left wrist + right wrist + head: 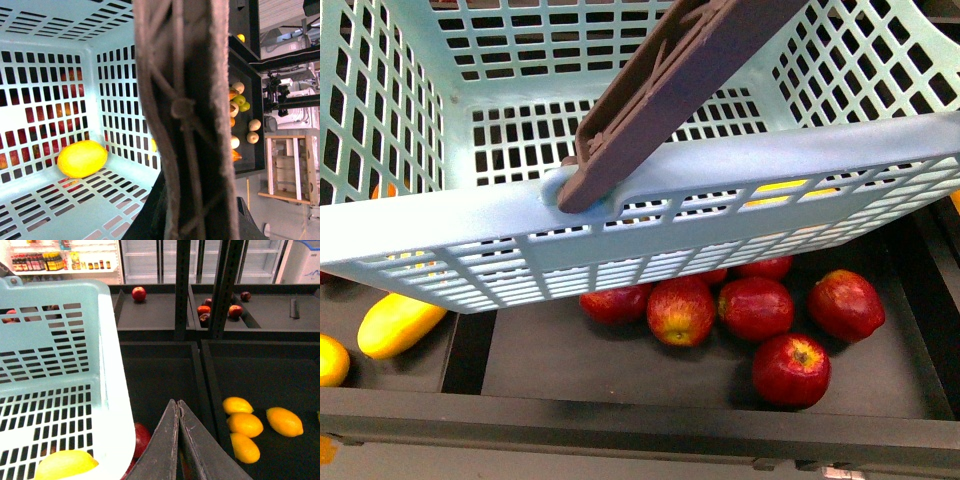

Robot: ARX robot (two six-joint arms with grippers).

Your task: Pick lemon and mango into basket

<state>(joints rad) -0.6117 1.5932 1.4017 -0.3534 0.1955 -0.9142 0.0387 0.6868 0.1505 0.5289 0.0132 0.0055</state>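
"Two oblong yellow fruits (400, 322) at the far left of the front view. Smooth-skinned?"

"Smooth and waxy, yes. One is cut off by the frame edge. Next comes the basket (450, 215), pale teal plastic with walls that are a grid of rectangular slots, tilted and filling most of that view. A brown ribbed handle (660, 90) slants across its rim."

"And under it?"

"Red apples (791, 369), round and glossy, on a dark tray (570, 375). Several are half hidden behind the basket's wall."

"Where is the lemon?"

"The lemon (82, 158) lies on the basket's slotted floor, against the foot of a wall — a plain bright oval."

"The left gripper (192, 225)?"

"I cannot tell how it stands. The handle is blurred and very close, and it blocks the middle of that wrist view, with only dark edges showing beside it."

"The right gripper (177, 407)?"

"Its dark fingers are pressed together with nothing between them. It is just outside the basket, so the teal wall stands between it and the lemon — near, but apart. On its other side four yellow ovals (245, 424) lie on a dark shelf."
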